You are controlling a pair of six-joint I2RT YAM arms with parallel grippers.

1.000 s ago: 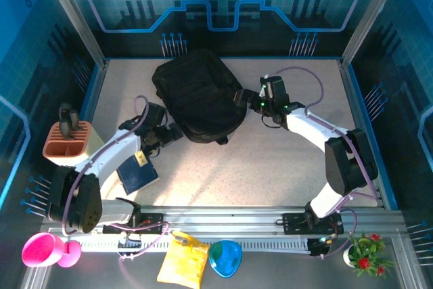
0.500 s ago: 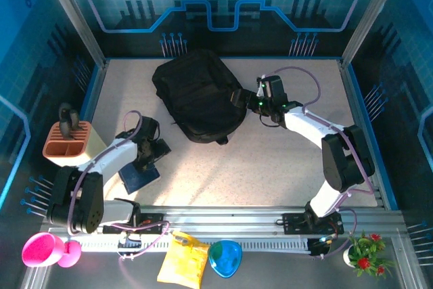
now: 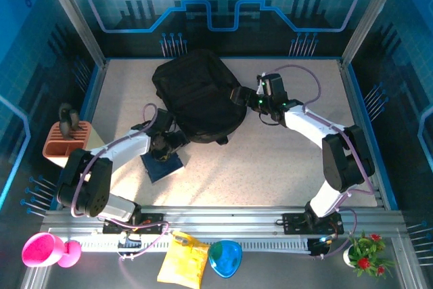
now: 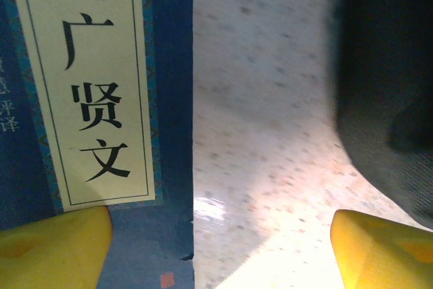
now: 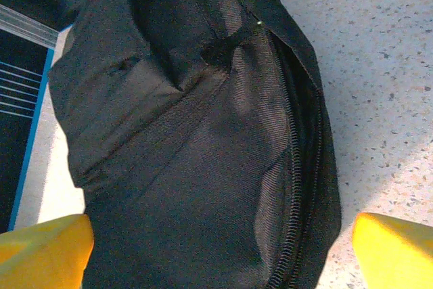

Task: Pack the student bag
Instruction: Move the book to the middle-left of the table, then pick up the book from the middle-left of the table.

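Blue book (image 3: 164,165) lies on worktop (image 3: 270,160) by the student bag (image 3: 199,96); your left claw (image 4: 216,248) wide astride its edge, right claw (image 5: 220,252) wide at bag. Looks like book pickup: pinch edge next.

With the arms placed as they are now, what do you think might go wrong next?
The blue book lies flat, and the left gripper straddles only its edge, so closing may just push it. On the student bag, the zipper before the open right gripper looks open.
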